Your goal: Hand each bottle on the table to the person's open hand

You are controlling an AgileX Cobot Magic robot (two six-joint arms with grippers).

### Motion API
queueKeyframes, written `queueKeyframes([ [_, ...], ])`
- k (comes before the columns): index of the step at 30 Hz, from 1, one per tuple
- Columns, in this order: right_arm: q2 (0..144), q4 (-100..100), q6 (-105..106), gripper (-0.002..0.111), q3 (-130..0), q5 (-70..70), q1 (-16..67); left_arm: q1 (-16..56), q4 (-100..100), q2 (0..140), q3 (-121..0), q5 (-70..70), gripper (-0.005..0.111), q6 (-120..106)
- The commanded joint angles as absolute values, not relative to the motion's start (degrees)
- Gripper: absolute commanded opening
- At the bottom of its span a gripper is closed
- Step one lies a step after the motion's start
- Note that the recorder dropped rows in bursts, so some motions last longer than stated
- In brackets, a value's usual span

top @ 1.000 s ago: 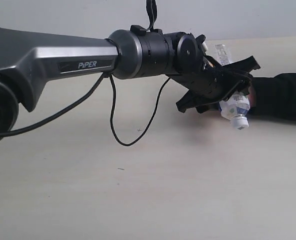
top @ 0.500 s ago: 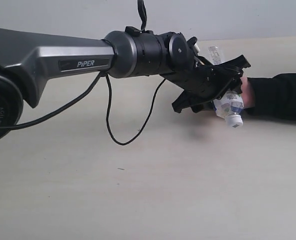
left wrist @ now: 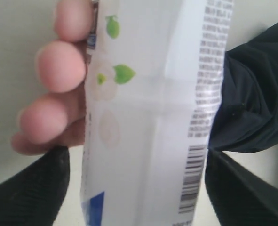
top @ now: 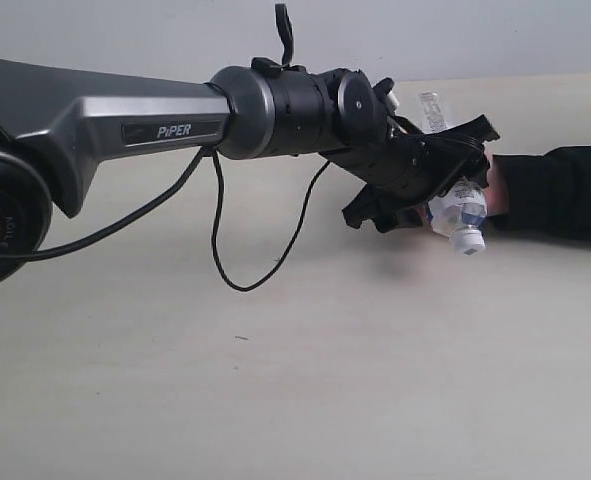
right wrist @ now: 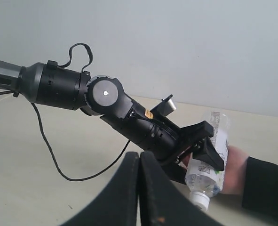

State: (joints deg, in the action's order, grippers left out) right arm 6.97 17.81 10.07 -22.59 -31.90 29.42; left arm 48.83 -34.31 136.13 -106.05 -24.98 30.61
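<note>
The bottle (top: 457,212) sits right of centre in the exterior view, above the table (top: 275,400), tilted with its white cap lowest. It lies against the hand (top: 494,188). In the left wrist view the fingers (left wrist: 59,66) curl round one side of the label. Whether the palm bears the bottle's weight cannot be told. The hand is cupped, not fully closed.

The left gripper (top: 443,178) is opening around the bottle's body, one jaw on each side. The left arm (top: 125,120) reaches level from the left edge of the frame, with its wrist angled down toward the hand.

The right gripper (right wrist: 139,188) has its jaws pressed together, holds nothing, and points toward the bottle.
</note>
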Motion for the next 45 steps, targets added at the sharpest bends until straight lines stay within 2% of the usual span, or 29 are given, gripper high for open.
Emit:
queueKeyframes([
  [1, 6.7, 17.7, 10.6, 0.0, -22.4, -31.6, 29.6, 48.5, -34.0, 136.2, -106.3, -26.2, 0.089, 30.0],
  [16, 6.7, 17.7, 10.6, 0.0, -22.4, -31.6, 29.6, 48.4, -33.5, 132.2, -106.3, -32.1, 0.091, 21.8],
  [30, 6.7, 17.7, 10.6, 0.0, -22.4, -31.6, 29.6, 48.1, -32.7, 123.2, -106.3, -42.7, 0.09, 2.3],
  [32, 6.7, 17.7, 10.6, 0.0, -22.4, -31.6, 29.6, 47.7, -31.8, 121.5, -106.3, -45.0, 0.083, 0.8],
  [35, 6.7, 17.7, 10.6, 0.0, -22.4, -31.6, 29.6, 46.8, -31.0, 119.0, -105.6, -47.6, 0.056, -0.6],
  [37, 6.7, 17.7, 10.6, 0.0, -22.4, -31.6, 29.6, 46.4, -30.7, 117.0, -104.3, -48.2, 0.027, -1.2],
  [38, 6.7, 17.7, 10.6, 0.0, -22.4, -31.6, 29.6, 45.9, -30.3, 115.2, -102.8, -48.3, 0.001, -1.7],
  [43, 6.7, 17.7, 10.6, 0.0, -22.4, -31.6, 29.6, 44.5, -30.1, 107.4, -95.1, -46.1, 0.0, -7.1],
  [45, 6.7, 17.7, 10.6, 0.0, -22.4, -31.6, 29.6, 43.1, -31.8, 102.0, -88.6, -42.4, 0.0, -10.6],
])
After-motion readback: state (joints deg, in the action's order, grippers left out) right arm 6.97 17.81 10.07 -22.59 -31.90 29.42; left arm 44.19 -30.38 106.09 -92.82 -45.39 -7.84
